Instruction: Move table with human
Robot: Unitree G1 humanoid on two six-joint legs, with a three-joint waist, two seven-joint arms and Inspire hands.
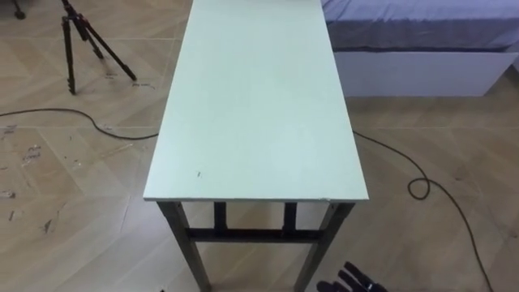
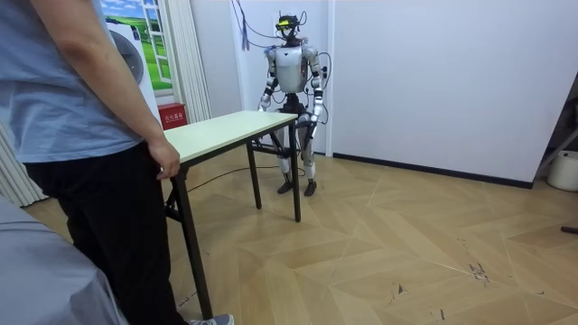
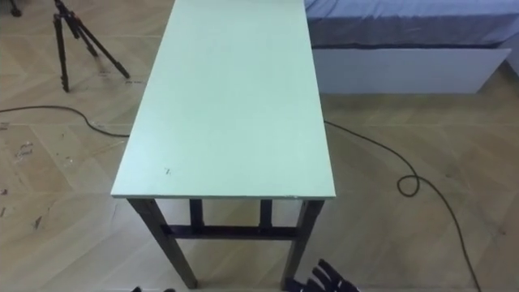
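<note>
Table [image 1: 255, 105], pale green top, on herringbone wood floor [image 1: 65, 211].

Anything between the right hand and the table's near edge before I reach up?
Nothing visible does. The right hand hangs low beside the near right leg of the table, below its short edge, with open space between.

Herringbone wood floor [image 1: 65, 186], scuffed. White-based bed [image 1: 422, 71] far ahead-right of the right hand [image 1: 353, 281]; black tripod [image 1: 81, 40] far ahead-left. Plain white walls [image 2: 433, 72].
</note>
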